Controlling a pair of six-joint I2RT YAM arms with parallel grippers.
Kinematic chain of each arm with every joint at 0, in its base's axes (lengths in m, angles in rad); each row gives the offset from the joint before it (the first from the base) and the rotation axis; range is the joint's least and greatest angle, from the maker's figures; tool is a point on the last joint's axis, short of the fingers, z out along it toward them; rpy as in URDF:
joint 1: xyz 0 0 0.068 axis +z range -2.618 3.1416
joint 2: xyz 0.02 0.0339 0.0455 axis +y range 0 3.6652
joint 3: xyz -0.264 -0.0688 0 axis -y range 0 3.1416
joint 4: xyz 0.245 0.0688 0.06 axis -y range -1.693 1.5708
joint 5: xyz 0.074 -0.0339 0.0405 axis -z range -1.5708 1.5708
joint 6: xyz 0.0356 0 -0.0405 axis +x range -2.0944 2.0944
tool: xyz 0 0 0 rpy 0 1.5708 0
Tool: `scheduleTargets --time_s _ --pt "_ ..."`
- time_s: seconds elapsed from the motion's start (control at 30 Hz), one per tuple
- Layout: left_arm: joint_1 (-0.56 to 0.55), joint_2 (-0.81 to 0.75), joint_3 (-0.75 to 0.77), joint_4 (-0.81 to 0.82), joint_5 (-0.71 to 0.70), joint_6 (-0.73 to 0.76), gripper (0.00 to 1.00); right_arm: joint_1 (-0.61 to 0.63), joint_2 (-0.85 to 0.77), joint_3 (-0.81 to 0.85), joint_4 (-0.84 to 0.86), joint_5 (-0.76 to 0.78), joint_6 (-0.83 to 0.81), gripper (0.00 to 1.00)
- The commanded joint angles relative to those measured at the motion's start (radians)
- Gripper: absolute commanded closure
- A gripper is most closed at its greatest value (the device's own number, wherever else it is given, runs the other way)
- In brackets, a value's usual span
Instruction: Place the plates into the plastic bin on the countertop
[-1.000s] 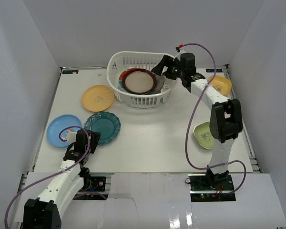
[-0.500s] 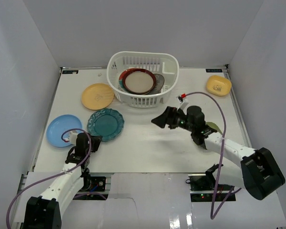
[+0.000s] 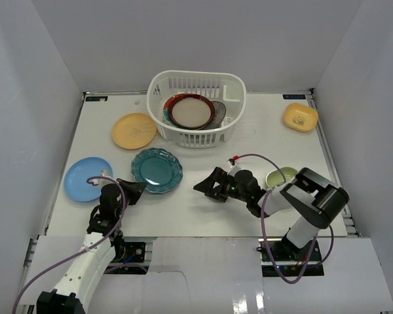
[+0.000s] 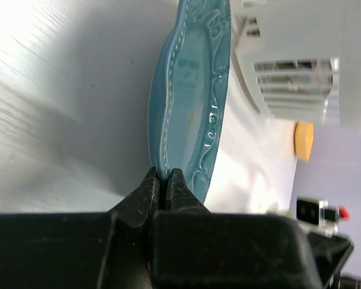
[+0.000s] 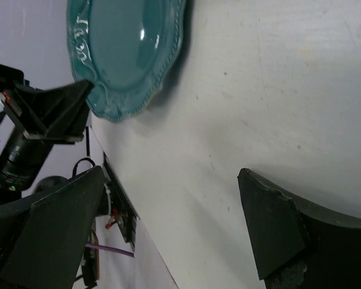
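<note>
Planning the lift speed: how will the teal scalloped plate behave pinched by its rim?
Probably stiff: the teal plate holds its shape in the left gripper. Its glossy glaze looks slippery, and a thin pinch on one edge may let it pivot or slip.

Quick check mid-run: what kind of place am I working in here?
Probably a lab test booth, not a real kitchen: a white table boxed in by plain grey walls, robot arms bolted at its near edge, and a teal plate and others laid near a white basket.
</note>
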Motion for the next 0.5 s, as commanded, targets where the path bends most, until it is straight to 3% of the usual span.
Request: scheduleTargets --time_s 0.0,0.27,0.47 --pt "-0.009 -0.041 -0.078 -0.079 0.165 0.114 1.00 0.008 0.110 0.061 0.207 0.025 0.099 0.02" --pt "-0.009 -0.096 -0.114 -0.013 0.400 0.008 1.00 0.024 0.310 0.091 0.377 0.008 0.229 0.02" --pt "-0.009 -0.144 -0.089 0.018 0.489 -0.018 1.00 0.023 0.302 0.055 0.394 0.020 0.225 0.07"
